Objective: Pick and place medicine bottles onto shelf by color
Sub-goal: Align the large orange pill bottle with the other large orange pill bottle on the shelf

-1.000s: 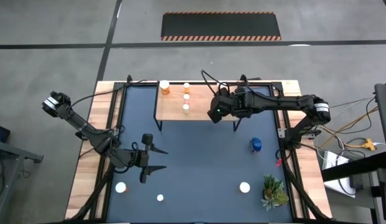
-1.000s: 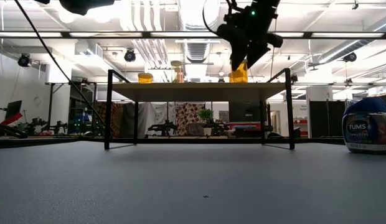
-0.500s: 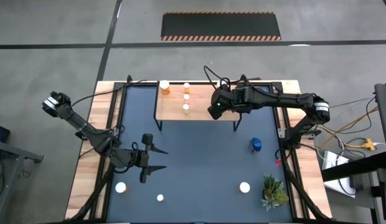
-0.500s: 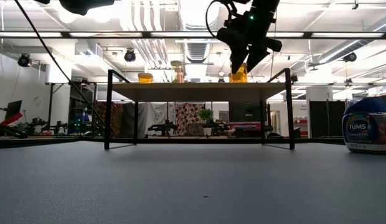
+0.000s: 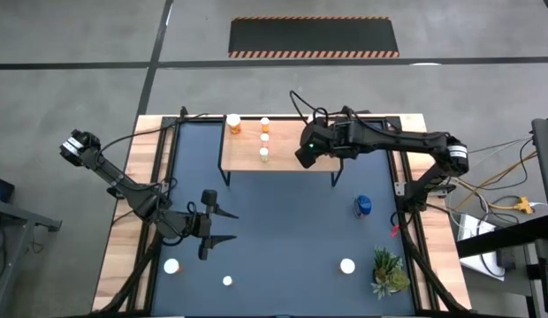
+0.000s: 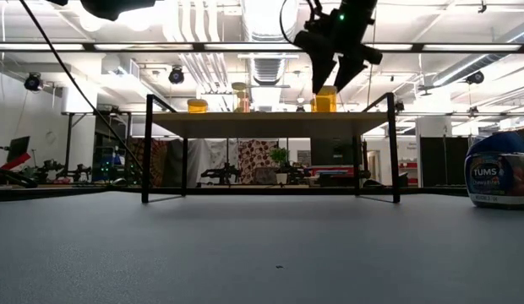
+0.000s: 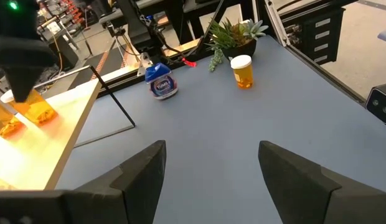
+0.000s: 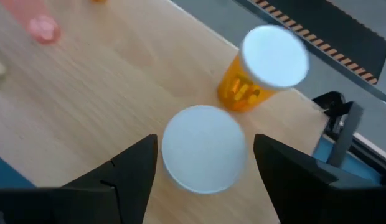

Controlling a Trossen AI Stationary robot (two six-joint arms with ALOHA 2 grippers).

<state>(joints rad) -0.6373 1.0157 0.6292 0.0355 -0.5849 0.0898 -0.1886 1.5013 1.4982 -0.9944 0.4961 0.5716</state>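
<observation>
Here, white-capped orange bottle upright.

Several small white-capped bottles stand on the light wooden shelf at the mat's far edge; others stand near its front edge.

Two slim black jointed arms, each trailing looped black cables; a green light glows on the right wrist, and silver-ringed joints cap both shoulders.
</observation>
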